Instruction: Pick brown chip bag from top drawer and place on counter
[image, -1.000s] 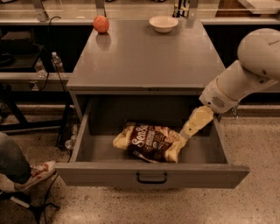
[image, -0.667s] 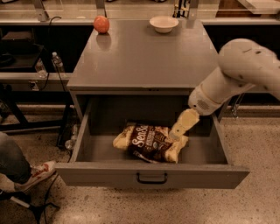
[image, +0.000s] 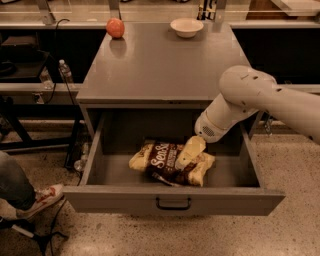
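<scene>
Pale gripper (image: 186, 156) over the crinkly brown chip bag (image: 161, 161) in the open grey metal top drawer (image: 172, 199), below the grey counter (image: 155, 65) front edge; grip state cannot be told.

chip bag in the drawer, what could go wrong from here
1. The gripper sits over about the middle of the brown chip bag; grabbed there, it may slip or dangle.
2. The arm reaches in just below the front edge of the counter; lifting out of the top drawer could catch that edge.
3. A bowl and a red fruit stand at the back; placing far could knock them.
</scene>
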